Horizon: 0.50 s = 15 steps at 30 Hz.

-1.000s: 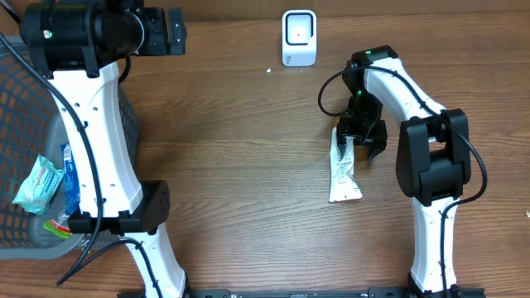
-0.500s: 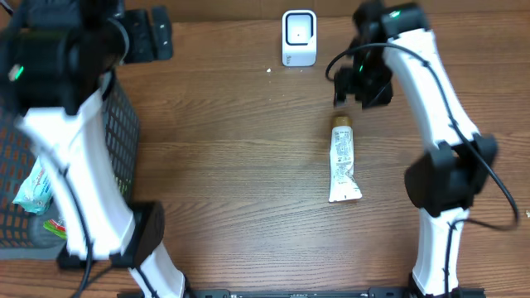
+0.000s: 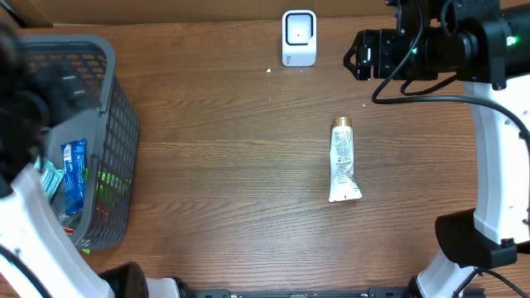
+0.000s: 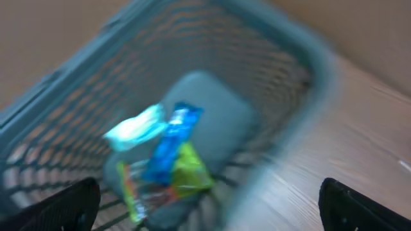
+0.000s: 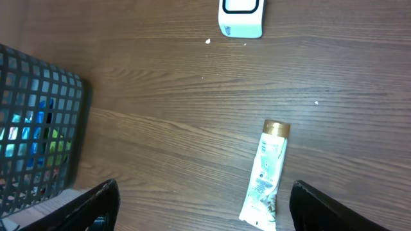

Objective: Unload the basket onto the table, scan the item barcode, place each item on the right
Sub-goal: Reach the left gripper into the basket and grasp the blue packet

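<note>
Dark wood-grain tabletop (image 3: 207, 182) filling nearly the whole overhead view. Nearest in: white tube (image 3: 342, 161) with a gold cap, lying flat right of centre, cap pointing far, crimped end pointing near, well apart from both grippers. Barcode on it too small to spot.

Over on the left, grey mesh basket (image 3: 108, 124) holding blue and green packets (image 3: 73, 170), near-left corner hidden behind the left arm (image 3: 25, 223), itself just a white smear at the frame edge. Left gripper (image 4: 210, 189) hanging above that basket, spread wide and empty. Whole left wrist view badly motion-blurred, so no reading those packets.

Farther back on the right, right gripper (image 3: 358, 55) up in the air, fingers (image 5: 96, 205) splayed wide, pinching nothing, only dark tips showing in the bottom corners of its own camera.

Farthest: a few white specks (image 3: 269, 70), then white scanner (image 3: 299, 37) standing by the far edge, top cut off in the right wrist view. Thin tan strip (image 3: 207, 10) beyond the table, too narrow to make out.
</note>
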Motion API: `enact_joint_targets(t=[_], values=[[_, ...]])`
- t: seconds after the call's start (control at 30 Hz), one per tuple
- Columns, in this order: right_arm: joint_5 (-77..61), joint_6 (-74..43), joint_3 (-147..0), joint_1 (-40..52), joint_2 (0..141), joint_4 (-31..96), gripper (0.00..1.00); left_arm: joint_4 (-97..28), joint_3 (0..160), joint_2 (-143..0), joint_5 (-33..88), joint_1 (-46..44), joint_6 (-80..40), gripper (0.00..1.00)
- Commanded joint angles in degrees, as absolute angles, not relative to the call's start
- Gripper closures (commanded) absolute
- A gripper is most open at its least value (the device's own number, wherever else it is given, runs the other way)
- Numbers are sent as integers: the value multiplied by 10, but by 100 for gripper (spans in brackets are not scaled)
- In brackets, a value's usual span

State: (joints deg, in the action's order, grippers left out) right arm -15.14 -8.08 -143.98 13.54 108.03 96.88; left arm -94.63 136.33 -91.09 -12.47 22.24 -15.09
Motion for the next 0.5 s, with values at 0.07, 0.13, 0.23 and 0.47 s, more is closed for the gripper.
enact_joint_targets(t=[0.07, 0.13, 0.23, 0.47], values=[[-155, -78, -1436, 137, 1095, 962, 14, -916, 1320, -971, -52, 366, -115, 1], [-155, -78, -1436, 138, 1099, 966, 14, -919, 1320, -995, -48, 387, -115, 2], [-155, -78, -1436, 138, 1103, 971, 14, -921, 1320, -1034, -44, 400, -80, 11], [-155, -74, -1436, 138, 1103, 970, 12, -949, 1297, -1134, -44, 395, -84, 24]])
